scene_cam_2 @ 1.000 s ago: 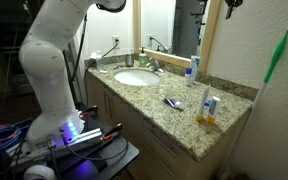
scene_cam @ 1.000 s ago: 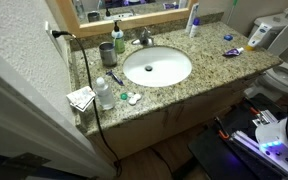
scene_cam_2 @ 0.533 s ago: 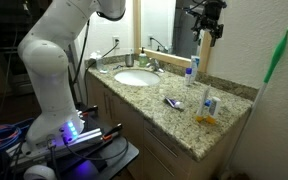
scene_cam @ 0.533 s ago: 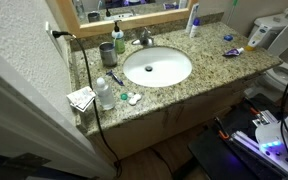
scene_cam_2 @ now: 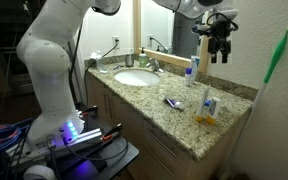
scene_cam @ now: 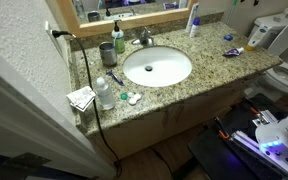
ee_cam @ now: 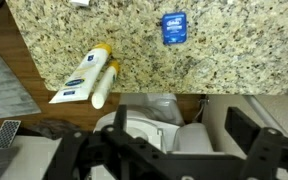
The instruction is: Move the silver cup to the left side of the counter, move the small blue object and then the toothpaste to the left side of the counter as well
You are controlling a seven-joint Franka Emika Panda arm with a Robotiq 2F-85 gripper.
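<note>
The gripper (scene_cam_2: 219,52) hangs above the counter (scene_cam: 212,74), jaws spread wide, holding nothing. In the wrist view the one small blue object (ee_cam: 174,27), square with a pale label, lies on bare granite, clear of the edge. Two yellow-capped white tubes (ee_cam: 87,80) stand at that edge. One blue-purple toothpaste (scene_cam: 233,52) lies nearby. One dull grey silver cup (scene_cam: 106,53) stands across the sink (scene_cam: 157,67).

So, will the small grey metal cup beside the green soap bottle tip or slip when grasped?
The small grey metal cup looks rigid, so it probably will not dent. Its smooth round wall may slip in a grip. It stands upright close to the green soap bottle, so a sideways push could tip it against the bottle.
</note>
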